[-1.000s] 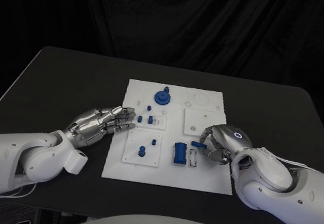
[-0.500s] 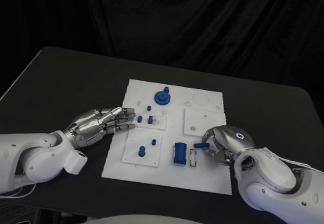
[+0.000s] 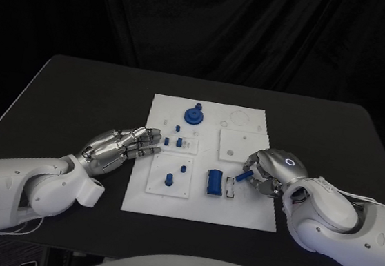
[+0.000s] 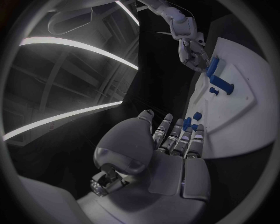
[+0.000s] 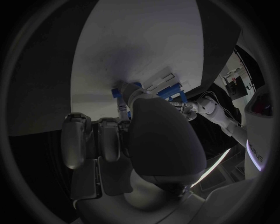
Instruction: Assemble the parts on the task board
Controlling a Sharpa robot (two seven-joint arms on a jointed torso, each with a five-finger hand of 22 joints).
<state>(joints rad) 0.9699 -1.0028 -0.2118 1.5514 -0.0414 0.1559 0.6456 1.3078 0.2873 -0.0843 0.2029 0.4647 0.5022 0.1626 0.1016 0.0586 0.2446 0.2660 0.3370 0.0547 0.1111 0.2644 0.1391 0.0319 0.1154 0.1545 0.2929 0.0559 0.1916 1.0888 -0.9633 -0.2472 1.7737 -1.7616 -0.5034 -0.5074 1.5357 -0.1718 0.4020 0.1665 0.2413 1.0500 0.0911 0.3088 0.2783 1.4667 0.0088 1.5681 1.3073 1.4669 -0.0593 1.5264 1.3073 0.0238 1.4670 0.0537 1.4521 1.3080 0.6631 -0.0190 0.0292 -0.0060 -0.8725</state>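
Parts lie on the board. Right hand pinches a small part; slippage risks misalignment. Left hand rests released.

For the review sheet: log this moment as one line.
right hand: pinches small blue part over task board | left hand: open, at board's left edge

Matt white plastic task board bearing glossy blue plastic parts; matt black table; silvery metallic hands.
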